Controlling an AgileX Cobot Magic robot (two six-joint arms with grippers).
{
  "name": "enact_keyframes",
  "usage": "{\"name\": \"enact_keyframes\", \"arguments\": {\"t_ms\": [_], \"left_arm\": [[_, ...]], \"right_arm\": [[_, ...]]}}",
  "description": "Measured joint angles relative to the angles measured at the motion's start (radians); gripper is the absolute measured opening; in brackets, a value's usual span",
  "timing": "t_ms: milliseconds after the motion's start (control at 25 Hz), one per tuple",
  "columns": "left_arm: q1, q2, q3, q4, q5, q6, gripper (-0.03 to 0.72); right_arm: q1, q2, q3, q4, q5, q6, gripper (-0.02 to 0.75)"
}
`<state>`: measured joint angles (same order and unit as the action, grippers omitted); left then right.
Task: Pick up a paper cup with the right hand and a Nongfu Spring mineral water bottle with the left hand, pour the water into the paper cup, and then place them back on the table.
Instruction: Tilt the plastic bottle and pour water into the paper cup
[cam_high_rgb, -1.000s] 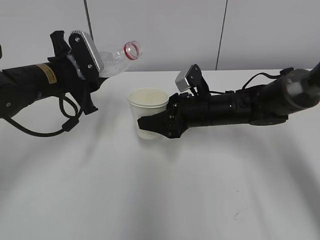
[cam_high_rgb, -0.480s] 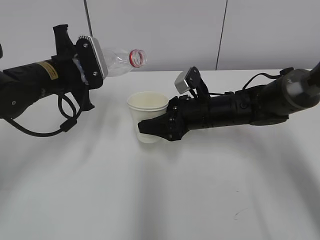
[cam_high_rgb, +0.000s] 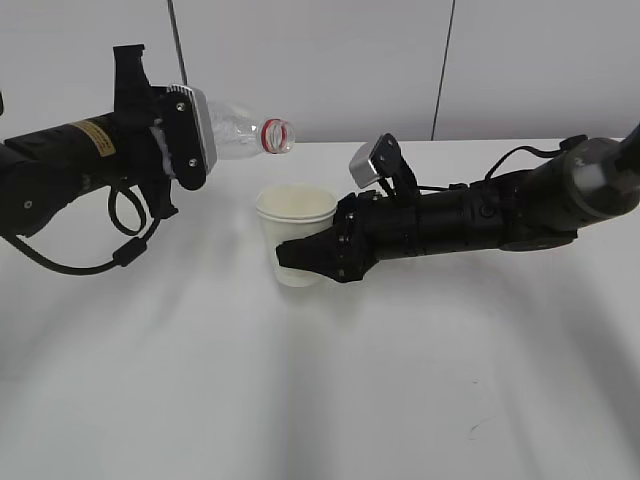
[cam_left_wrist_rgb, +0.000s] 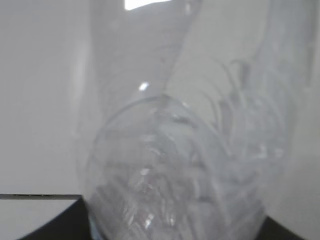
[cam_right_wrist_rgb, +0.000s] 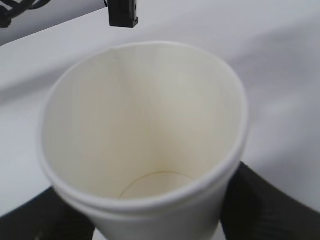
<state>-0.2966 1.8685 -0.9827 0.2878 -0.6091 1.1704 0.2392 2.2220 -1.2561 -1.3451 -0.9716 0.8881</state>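
My left gripper (cam_high_rgb: 185, 135) is shut on the clear bottle (cam_high_rgb: 240, 133), held about level above the table. Its open mouth with the red neck ring (cam_high_rgb: 277, 135) points right and sits just above and left of the paper cup (cam_high_rgb: 294, 245). The label is hidden by the gripper. In the left wrist view the bottle (cam_left_wrist_rgb: 175, 165) fills the frame, clear and ribbed; I cannot make out water in it. My right gripper (cam_high_rgb: 305, 255) is shut on the cup's lower part and holds it upright. In the right wrist view the cup (cam_right_wrist_rgb: 145, 140) is open and looks dry inside.
The white table (cam_high_rgb: 330, 400) stretches forward of both arms, with a small dark scratch (cam_high_rgb: 478, 427) at the front right. A pale wall with dark vertical seams (cam_high_rgb: 443, 70) stands behind. The left arm's black cable (cam_high_rgb: 125, 245) hangs near the table.
The left gripper has tipped the bottle from mouth-up to about level, so the mouth now sits nearer over the cup. The right gripper and cup have stayed at about the same height.
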Motion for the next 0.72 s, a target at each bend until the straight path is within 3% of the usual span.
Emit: {"name": "enact_keyframes", "arguments": {"t_ms": [720], "left_arm": [[0.0,0.0,0.0,-0.007,-0.008,0.155,0.297]], "right_arm": [[0.0,0.0,0.0,-0.002,0.002,0.002,0.482]]}}
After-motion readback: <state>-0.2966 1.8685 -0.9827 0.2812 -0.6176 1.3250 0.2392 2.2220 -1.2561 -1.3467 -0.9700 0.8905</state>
